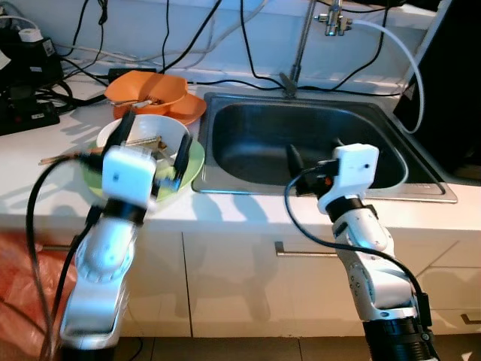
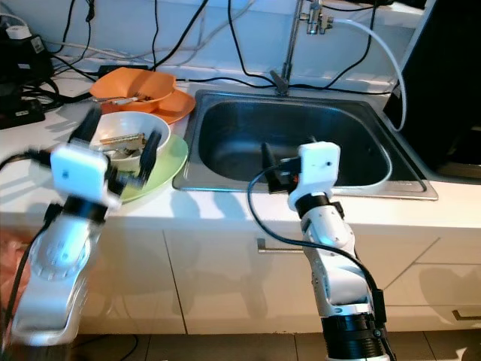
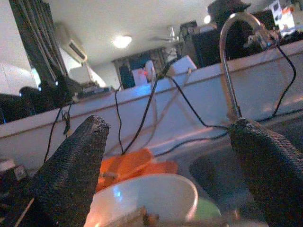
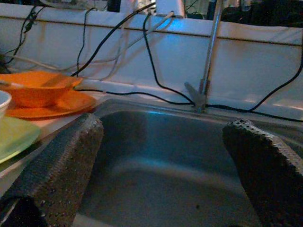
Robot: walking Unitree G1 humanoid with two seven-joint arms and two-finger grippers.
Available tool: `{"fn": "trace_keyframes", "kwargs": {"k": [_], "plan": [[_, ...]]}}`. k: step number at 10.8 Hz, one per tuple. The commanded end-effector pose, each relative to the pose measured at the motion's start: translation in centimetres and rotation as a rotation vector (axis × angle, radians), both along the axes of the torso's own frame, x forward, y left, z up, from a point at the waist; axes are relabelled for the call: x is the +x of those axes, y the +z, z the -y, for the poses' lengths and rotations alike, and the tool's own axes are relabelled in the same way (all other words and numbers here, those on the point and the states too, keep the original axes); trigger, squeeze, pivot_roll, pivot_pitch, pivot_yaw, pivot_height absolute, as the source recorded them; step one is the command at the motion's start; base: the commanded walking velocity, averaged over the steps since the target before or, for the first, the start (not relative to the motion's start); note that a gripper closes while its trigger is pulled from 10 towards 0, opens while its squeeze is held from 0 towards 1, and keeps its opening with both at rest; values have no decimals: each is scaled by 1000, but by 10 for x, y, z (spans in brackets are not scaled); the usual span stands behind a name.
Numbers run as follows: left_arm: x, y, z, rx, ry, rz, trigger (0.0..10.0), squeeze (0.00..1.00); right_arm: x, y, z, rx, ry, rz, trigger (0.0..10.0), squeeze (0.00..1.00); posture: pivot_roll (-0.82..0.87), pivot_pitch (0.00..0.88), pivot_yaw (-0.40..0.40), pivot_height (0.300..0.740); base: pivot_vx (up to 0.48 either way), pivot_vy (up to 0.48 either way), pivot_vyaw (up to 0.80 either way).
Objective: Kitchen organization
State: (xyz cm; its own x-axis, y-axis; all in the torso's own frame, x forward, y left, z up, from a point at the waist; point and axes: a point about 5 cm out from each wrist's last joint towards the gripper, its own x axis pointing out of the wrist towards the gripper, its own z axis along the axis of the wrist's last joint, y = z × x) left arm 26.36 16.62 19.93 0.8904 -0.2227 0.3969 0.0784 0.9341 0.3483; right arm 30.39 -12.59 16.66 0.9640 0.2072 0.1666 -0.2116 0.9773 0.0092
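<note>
White and smooth, the table (image 1: 45, 192) runs along a pale wall hung with loose black cables (image 1: 248, 45), and a rectangular stainless-steel sink (image 1: 421, 162) is set into it under a thin metal tap (image 1: 304, 41). Flat white cabinet doors (image 1: 248, 286) with a slim bar handle close off the front below.

Beside the sink's left rim sits a round white bowl (image 1: 173, 131) on a light-green plate (image 1: 197, 162), with what looks like cutlery lying inside it. Just behind stands an orange bowl (image 1: 146, 89) on an orange plate (image 1: 192, 109), both glossy.

The left claw (image 1: 150, 143) hovers at the white bowl, its two black, rough-textured fingers (image 3: 71, 165) spread wide so that one stands off each side of the bowl.

The right claw (image 4: 163, 165) is held at the sink's front edge, pointing into the empty-handed basin, its fingers (image 4: 57, 165) also wide apart and gripping nothing.
</note>
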Motion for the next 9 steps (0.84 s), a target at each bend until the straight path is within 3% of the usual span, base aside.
{"fn": "trace_keyframes", "kwargs": {"k": [1,5,9], "plan": [[-4,7,2,21,-24,38,10000,0,2,0,0,-2,3,-15,10000,0,103,0,-67,740,0,0,0],[2,-5,10,79,-68,12,10000,0,1,0,-1,-20,27,-19,10000,0,92,0,-66,740,0,0,0],[10,-2,15,52,-72,15,10000,0,1,-3,3,2,2,-54,10000,0,89,0,-63,740,0,0,0]]}}
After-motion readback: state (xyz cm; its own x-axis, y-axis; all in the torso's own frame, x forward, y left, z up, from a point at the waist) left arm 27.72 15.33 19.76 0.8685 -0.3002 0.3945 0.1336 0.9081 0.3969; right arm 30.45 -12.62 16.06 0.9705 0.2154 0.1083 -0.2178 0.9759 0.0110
